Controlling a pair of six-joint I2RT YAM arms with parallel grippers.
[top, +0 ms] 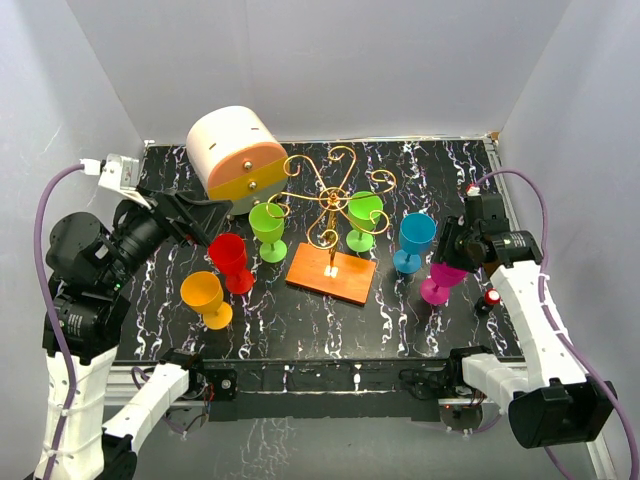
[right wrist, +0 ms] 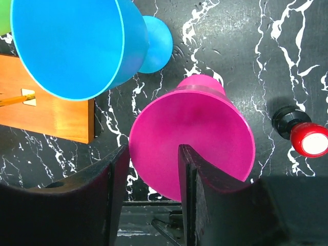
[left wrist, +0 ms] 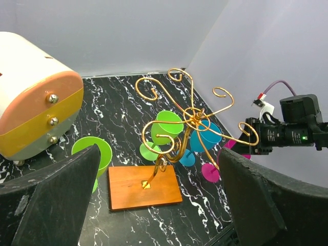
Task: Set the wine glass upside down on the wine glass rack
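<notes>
Right gripper [right wrist: 154, 151]: fingers [right wrist: 115, 189] parted and straddling the rim of the pink wine glass [right wrist: 205, 133], one outside the bowl, one over the inside. Cannot tell whether they squeeze the wall. The glass is mouth up on the right of the black marbled table [top: 420, 170], its foot toward the blue glass [right wrist: 66, 46] just beside it. A small red-capped knob [right wrist: 307, 141] sits near on the other side.

Left gripper [left wrist: 159, 154]: fingers [left wrist: 56, 200] spread wide, nothing between them, hanging over the table's left side above the red glass [top: 230, 255].

Wine glass rack [top: 330, 205] stands mid-table on its orange base [top: 332, 272], gold arms bare, apart from the pink glass. Two green glasses [top: 267, 225] [top: 365, 215] flank it. Orange glass [top: 203, 292] is front left, cream-and-orange drum box [top: 235, 150] back left.
</notes>
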